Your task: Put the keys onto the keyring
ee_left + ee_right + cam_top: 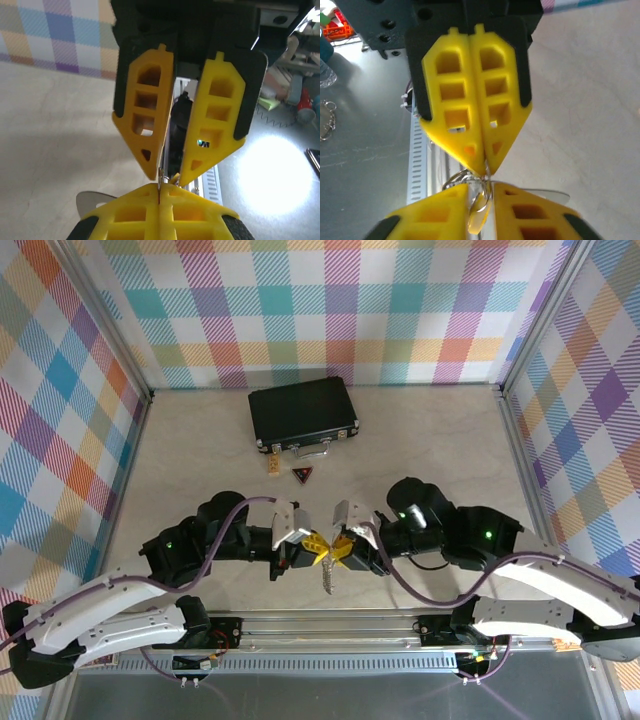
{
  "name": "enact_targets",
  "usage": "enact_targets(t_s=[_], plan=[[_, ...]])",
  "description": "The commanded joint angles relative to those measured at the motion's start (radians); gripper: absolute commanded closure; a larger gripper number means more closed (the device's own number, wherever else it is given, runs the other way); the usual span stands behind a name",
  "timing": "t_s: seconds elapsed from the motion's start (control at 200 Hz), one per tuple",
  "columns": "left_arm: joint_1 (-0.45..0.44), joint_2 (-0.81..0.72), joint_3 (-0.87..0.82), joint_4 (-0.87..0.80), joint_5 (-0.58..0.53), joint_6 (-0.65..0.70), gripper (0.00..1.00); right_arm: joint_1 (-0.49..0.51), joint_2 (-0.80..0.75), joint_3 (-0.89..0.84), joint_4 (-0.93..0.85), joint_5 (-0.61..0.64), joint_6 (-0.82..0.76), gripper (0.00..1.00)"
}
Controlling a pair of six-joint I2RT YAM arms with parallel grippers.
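Note:
My two grippers meet tip to tip above the near middle of the table. The left gripper (317,543) (159,200) is shut, pinching the thin silvery keyring (160,181) edge-on between its yellow fingers. The right gripper (341,544) (480,189) faces it with its fingers a little apart. In that gap sit the looped keyring (456,179) and a key with a small yellow head (480,220). I cannot tell whether the key is threaded on the ring. A flat silver blade (328,582) hangs below the fingertips.
A shut black case (303,412) with a silver handle lies at the back middle. In front of it are a dark triangular tag (303,476) and a small yellowish piece (273,466). Checked walls enclose the table on three sides, and a metal rail (330,625) runs along the near edge.

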Motion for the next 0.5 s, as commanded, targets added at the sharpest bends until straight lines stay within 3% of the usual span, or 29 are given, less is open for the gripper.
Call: enact_targets(t_s=[0.0, 0.205, 0.495], plan=[[-0.004, -0.063, -0.041, 0.203, 0.022, -0.064, 1.0, 0.007, -0.071, -0.071, 0.177, -0.012, 0.098, 0.69], [-0.004, -0.115, -0.108, 0.368, 0.056, -0.121, 1.0, 0.007, -0.15, -0.153, 0.34, -0.026, 0.156, 0.57], [-0.003, -0.127, -0.141, 0.446, 0.075, -0.145, 1.0, 0.007, -0.141, -0.151, 0.414, -0.072, 0.183, 0.52]])
